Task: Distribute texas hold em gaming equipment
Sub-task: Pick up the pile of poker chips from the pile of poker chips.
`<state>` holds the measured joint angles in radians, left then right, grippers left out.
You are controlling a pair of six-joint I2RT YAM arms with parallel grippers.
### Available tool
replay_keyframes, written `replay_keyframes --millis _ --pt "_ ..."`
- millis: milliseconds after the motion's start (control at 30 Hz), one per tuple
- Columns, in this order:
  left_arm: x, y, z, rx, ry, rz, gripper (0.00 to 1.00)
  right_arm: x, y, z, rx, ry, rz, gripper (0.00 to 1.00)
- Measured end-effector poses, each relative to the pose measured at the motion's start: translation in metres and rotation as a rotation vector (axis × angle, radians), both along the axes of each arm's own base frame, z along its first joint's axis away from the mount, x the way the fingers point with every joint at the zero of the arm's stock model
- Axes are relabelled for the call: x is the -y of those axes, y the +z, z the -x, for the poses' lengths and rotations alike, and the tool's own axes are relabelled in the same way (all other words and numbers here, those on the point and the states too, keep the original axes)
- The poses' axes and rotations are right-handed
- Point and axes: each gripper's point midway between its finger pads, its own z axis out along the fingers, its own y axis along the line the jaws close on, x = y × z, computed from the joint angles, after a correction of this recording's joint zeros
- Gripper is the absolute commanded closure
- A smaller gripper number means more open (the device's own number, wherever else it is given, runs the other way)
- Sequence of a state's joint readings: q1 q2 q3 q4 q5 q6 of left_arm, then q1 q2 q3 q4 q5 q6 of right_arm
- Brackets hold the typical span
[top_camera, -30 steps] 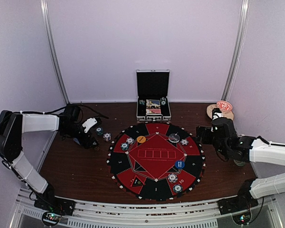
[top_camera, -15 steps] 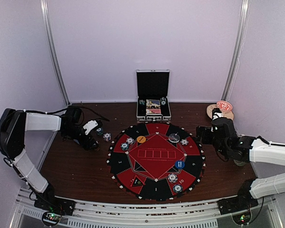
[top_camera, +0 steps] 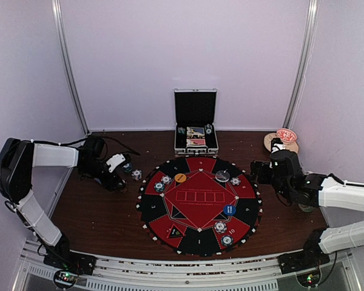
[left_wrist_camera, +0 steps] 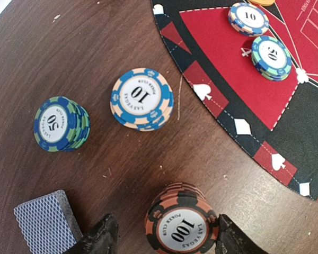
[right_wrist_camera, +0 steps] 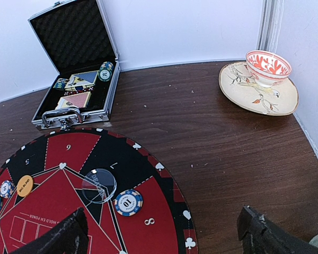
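My left gripper (left_wrist_camera: 167, 238) is open, its jaws on either side of a stack of orange-and-black "100" chips (left_wrist_camera: 183, 225) on the wooden table; the right finger (left_wrist_camera: 234, 239) is at the stack's edge and the left finger stands apart. Beyond it stand a "10" stack (left_wrist_camera: 142, 98) and a "50" stack (left_wrist_camera: 61, 123), with a grey-blue card deck (left_wrist_camera: 45, 222) at the left. From above, the left gripper (top_camera: 117, 180) is left of the round mat (top_camera: 198, 203). My right gripper (right_wrist_camera: 164, 235) is open and empty over the mat's right edge, near a "10" chip (right_wrist_camera: 128, 202).
An open metal case (right_wrist_camera: 74, 79) with cards and chips stands behind the mat. A tan dish (right_wrist_camera: 259, 92) with a red-white cup (right_wrist_camera: 267, 64) sits at the far right. On the mat lie a clear disc (right_wrist_camera: 99, 185), an orange disc (top_camera: 180, 177), a blue disc (top_camera: 229, 210) and several chips.
The left gripper has stayed in place and closed a little. The right arm has not moved.
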<state>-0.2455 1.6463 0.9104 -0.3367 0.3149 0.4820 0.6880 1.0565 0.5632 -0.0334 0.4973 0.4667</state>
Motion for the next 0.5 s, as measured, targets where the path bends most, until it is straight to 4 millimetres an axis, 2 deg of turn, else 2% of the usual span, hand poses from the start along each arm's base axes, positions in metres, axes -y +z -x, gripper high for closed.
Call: replay_keyframes --millis 267,500 --pt "0.0015 -0.0013 0.0011 -0.005 -0.01 0.006 0.4 0.0 0.0 0.0 0.0 0.0 0.0 0.0" --pt "0.0041 -0.0007 0.0025 -0.008 -0.023 0.018 0.45 0.0 0.0 0.0 0.0 0.0 0.0 0.0"
